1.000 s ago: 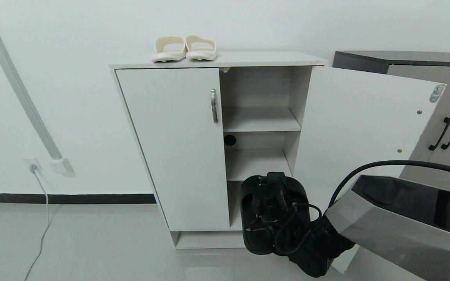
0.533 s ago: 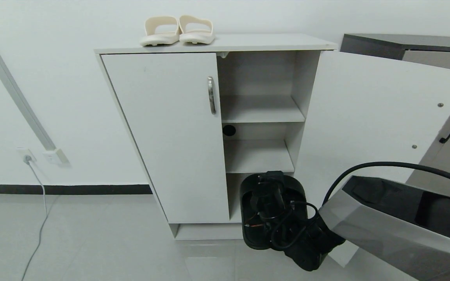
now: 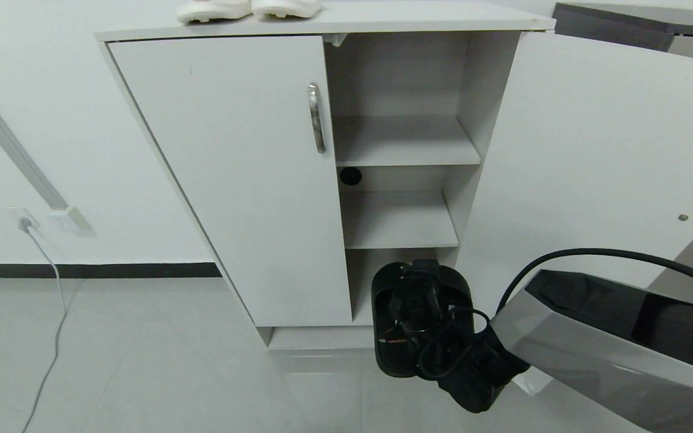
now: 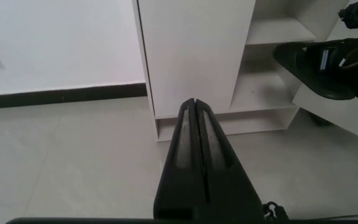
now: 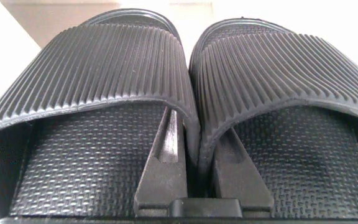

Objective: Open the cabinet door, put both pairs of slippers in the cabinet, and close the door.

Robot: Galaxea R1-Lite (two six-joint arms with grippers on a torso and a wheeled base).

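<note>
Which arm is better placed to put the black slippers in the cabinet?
Right. The right gripper clamps the black slippers just before the open bottom compartment; the left gripper hangs shut and empty over the floor.

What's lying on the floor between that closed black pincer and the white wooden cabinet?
Nothing: the left wrist view shows bare grey floor tile from the shut left gripper to the white wooden cabinet.

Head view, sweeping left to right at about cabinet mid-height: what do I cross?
Wall socket → closed left door → door handle → open shelves → open right door.
</note>
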